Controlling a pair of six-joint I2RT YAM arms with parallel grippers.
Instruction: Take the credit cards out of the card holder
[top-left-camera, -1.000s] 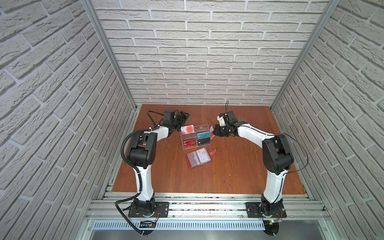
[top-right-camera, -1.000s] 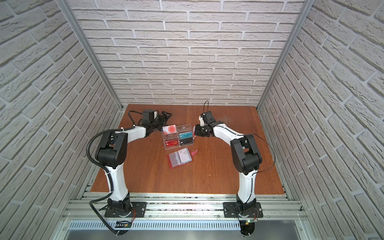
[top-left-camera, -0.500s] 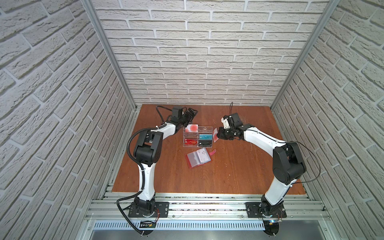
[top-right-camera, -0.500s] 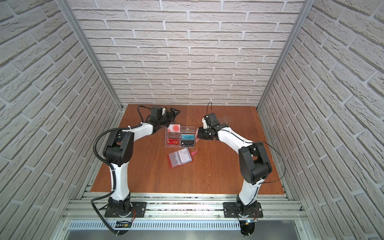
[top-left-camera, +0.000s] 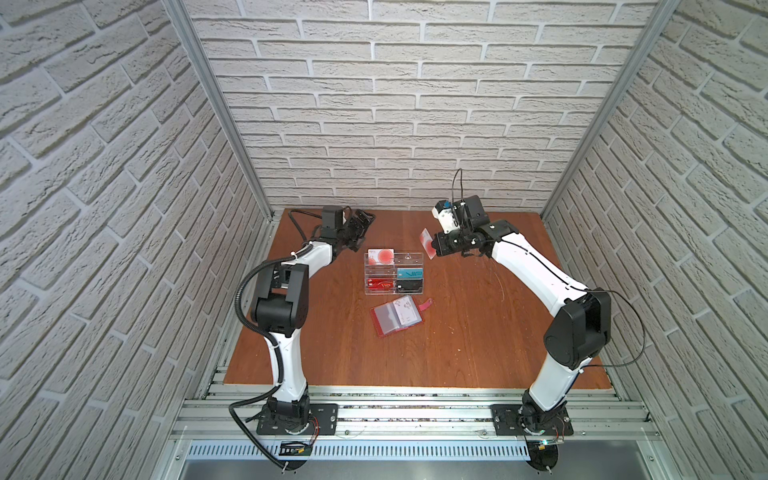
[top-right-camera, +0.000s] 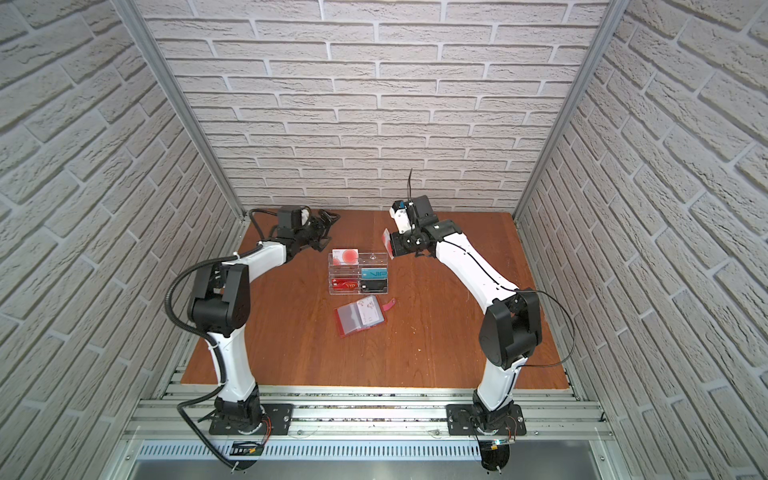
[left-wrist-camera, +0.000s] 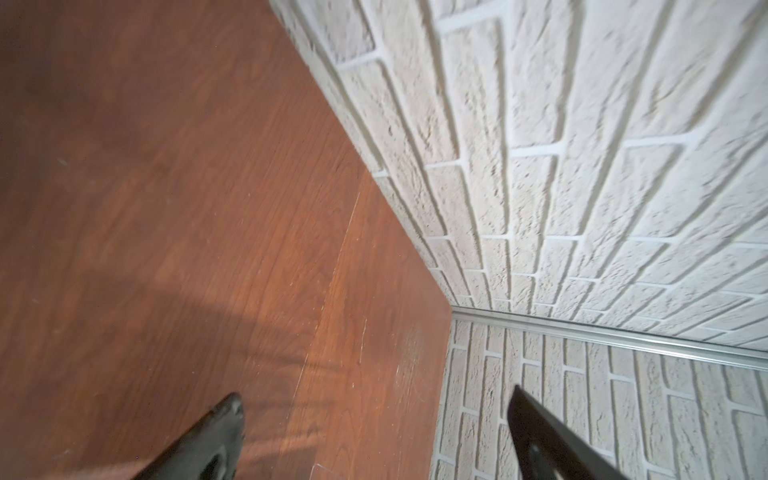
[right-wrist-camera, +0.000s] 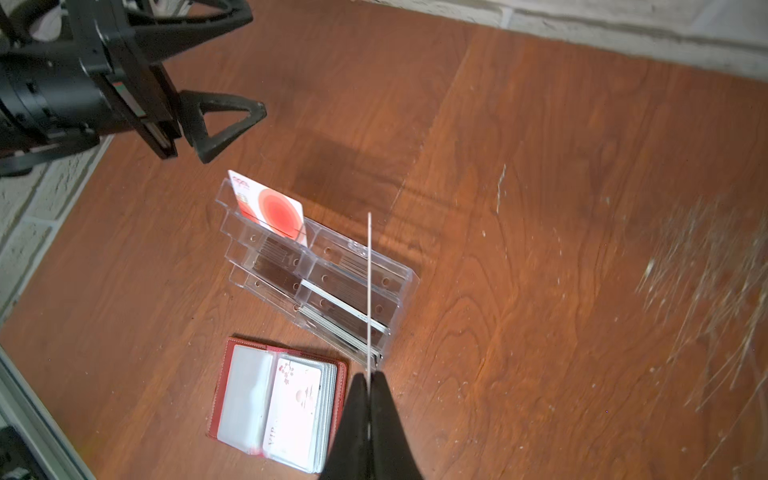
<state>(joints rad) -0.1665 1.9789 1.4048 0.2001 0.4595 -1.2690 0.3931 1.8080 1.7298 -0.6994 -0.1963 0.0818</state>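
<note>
The red card holder (top-left-camera: 397, 318) (top-right-camera: 360, 318) (right-wrist-camera: 278, 409) lies open on the table, a white credit card with small marks (right-wrist-camera: 293, 409) in its right-hand sleeve. My right gripper (top-left-camera: 435, 248) (top-right-camera: 394, 249) (right-wrist-camera: 369, 376) hangs behind the rack's right end, shut on a white and red credit card (top-left-camera: 427, 242) (right-wrist-camera: 369, 291). That card shows edge-on in the right wrist view. My left gripper (top-left-camera: 365, 218) (top-right-camera: 330, 218) (left-wrist-camera: 376, 399) (right-wrist-camera: 255, 62) stands open and empty by the back wall, left of the rack.
A clear acrylic rack (top-left-camera: 394, 291) (right-wrist-camera: 399, 274) stands behind the holder. It holds a white card with red circles (top-left-camera: 381, 256) (right-wrist-camera: 270, 205), a teal VIP card (top-left-camera: 409, 273), a red card (top-left-camera: 379, 284) and a black card (top-left-camera: 409, 285). Brick walls close in the back and sides.
The right gripper, still shut on its card, has risen almost straight up. The left gripper has drawn back from the rack towards the wall and stays open.
</note>
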